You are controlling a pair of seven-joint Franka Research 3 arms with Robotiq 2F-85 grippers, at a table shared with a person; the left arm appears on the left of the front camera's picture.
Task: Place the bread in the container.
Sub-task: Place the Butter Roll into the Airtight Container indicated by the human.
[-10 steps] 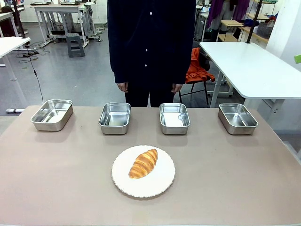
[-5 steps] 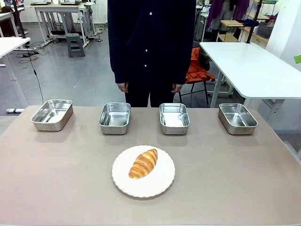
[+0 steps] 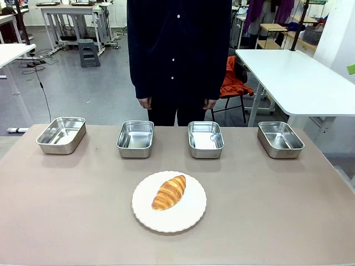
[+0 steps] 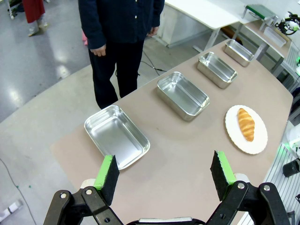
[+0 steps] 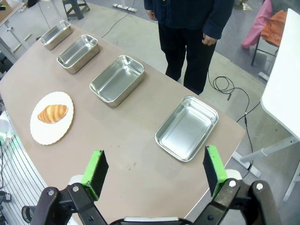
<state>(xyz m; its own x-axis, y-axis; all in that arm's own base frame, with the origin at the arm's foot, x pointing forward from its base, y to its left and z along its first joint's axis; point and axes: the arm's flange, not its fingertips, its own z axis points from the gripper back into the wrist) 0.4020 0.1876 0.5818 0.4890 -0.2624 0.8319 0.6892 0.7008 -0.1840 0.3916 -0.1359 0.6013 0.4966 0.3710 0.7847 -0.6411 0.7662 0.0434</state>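
Golden-brown bread (image 3: 169,192) lies on the white plate (image 3: 188,217) at the near middle of the table (image 3: 66,210), at 6 o'clock from the gap between the inner-left tray (image 3: 135,151) and inner-right tray (image 3: 205,152). The outer-left tray (image 3: 58,147) and outer-right tray (image 3: 277,151) close the row along the far edge. Nothing has shifted over the past second: bread, plate and trays sit as they did, and the person (image 3: 177,50) stands at 12 o'clock, hands down. The task is thus judged not yet begun; which tray is meant cannot be told. In the front view the bread's long axis runs from 7 to 1 o'clock, tapering at both ends. Left gripper (image 4: 164,159) and right gripper (image 5: 154,154) hang high above the table, jaws spread wide, holding nothing.
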